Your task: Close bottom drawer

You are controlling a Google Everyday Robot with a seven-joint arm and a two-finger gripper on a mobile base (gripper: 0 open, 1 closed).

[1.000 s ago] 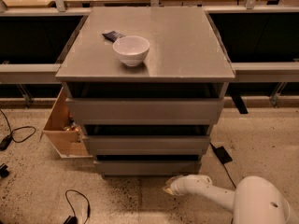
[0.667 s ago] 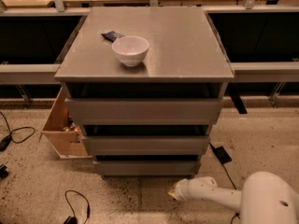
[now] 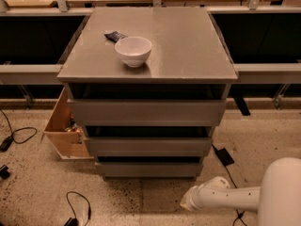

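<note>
The bottom drawer [image 3: 149,169] is the lowest and narrowest of three grey fronts in the cabinet [image 3: 149,112]. Its plain flat front sits just below the middle drawer [image 3: 148,146], with a thin dark gap above it. The top drawer [image 3: 146,112] is the widest. My gripper [image 3: 187,203] is at the end of the white arm [image 3: 225,197], low over the floor in front of the cabinet's right corner. It is a short way from the bottom drawer's front and does not touch it.
A white bowl [image 3: 133,51] and a small dark packet [image 3: 114,36] lie on the cabinet top. A cardboard box [image 3: 66,131] stands at the cabinet's left side. Cables [image 3: 77,206] and a black adapter [image 3: 224,156] lie on the speckled floor.
The arm's end has moved up and to the right, away from the bottom drawer's front. The drawers look the same.
</note>
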